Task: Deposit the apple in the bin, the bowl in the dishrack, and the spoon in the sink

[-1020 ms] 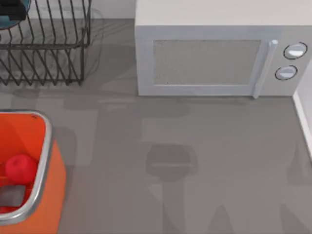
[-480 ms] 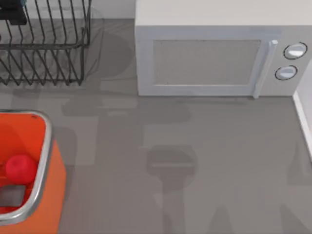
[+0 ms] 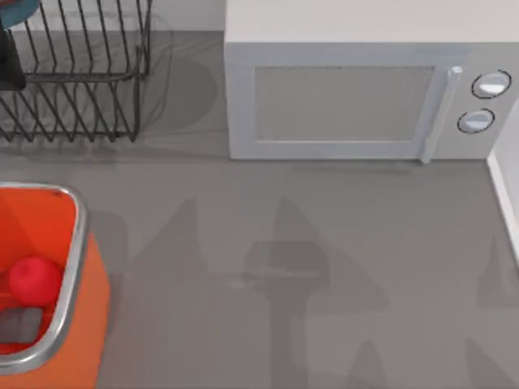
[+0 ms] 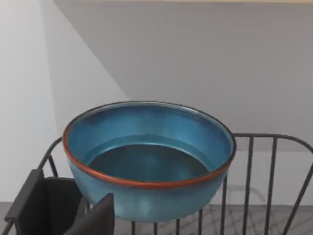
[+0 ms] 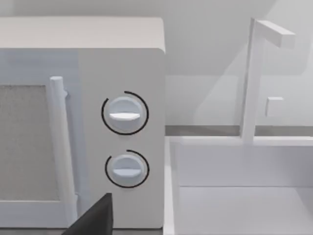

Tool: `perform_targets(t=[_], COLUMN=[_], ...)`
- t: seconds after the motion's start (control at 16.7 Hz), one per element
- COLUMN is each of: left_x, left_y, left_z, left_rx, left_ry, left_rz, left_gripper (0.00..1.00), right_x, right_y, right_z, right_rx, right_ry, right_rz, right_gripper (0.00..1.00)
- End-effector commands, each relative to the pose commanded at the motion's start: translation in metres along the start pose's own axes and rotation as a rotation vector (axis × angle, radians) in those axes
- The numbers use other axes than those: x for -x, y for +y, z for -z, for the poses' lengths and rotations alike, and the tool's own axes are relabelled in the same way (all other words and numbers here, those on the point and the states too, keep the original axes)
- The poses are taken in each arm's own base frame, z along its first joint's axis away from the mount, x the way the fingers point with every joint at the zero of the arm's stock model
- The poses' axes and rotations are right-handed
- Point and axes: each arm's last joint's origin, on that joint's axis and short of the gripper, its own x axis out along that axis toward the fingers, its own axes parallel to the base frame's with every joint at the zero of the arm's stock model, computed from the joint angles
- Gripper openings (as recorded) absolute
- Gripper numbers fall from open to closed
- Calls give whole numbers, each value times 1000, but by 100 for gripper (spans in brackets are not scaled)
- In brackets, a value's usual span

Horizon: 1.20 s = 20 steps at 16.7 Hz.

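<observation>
The teal-blue bowl point(image 4: 149, 156) with its reddish rim sits upright on the black wire dishrack point(image 4: 274, 186), at the rack's far left corner point(image 3: 89, 73) in the top view, where just a sliver of the bowl point(image 3: 16, 8) shows. My left gripper point(image 4: 73, 213) is open, a little back from the bowl and not touching it; it appears as a dark shape point(image 3: 8, 65) over the rack's left edge. The red apple point(image 3: 34, 279) lies inside the orange bin point(image 3: 77, 267). The white sink point(image 5: 239, 200) is beside the microwave. The spoon is out of view. One fingertip point(image 5: 95, 215) of my right gripper faces the microwave's knobs.
A white microwave point(image 3: 357, 97) stands at the back, with its handle and two knobs point(image 5: 124, 115) toward the right. The sink's edge point(image 3: 507, 194) runs along the table's right side, and a white faucet point(image 5: 254, 73) rises behind the basin. Open grey tabletop point(image 3: 284, 267) spreads in front.
My left gripper has let go of the bowl and drawn back toward the rack's front. The bowl stays at the rack's far left corner. The apple has not moved.
</observation>
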Motion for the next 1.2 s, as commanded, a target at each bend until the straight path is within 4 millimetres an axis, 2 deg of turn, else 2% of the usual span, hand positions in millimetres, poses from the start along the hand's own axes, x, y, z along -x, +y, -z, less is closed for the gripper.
perform_targets(t=[0.36, 0.48, 0.6, 0.72, 0.9, 1.02, 1.2], left_x=[96, 124, 143, 151, 153, 153, 153], left_y=[-8, -10, -12, -12, -13, -13, -13], left_z=[-6, 8, 31, 57, 91, 101, 101], left_rx=[-8, -11, -11, -9, -9, -10, -10], left_ry=[-141, -176, -175, -147, -79, -53, -53], left_rz=[-6, -9, -11, -15, -18, -18, -18], left_gripper=[100, 100, 100, 100, 100, 100, 100], right_x=[0, 0, 0, 0, 0, 0, 0], right_y=[0, 0, 0, 0, 0, 0, 0], right_z=[0, 0, 0, 0, 0, 0, 0], right_rx=[0, 0, 0, 0, 0, 0, 0], right_ry=[0, 0, 0, 0, 0, 0, 0], right_rz=[0, 0, 0, 0, 0, 0, 0], right_gripper=[100, 100, 100, 100, 100, 100, 100])
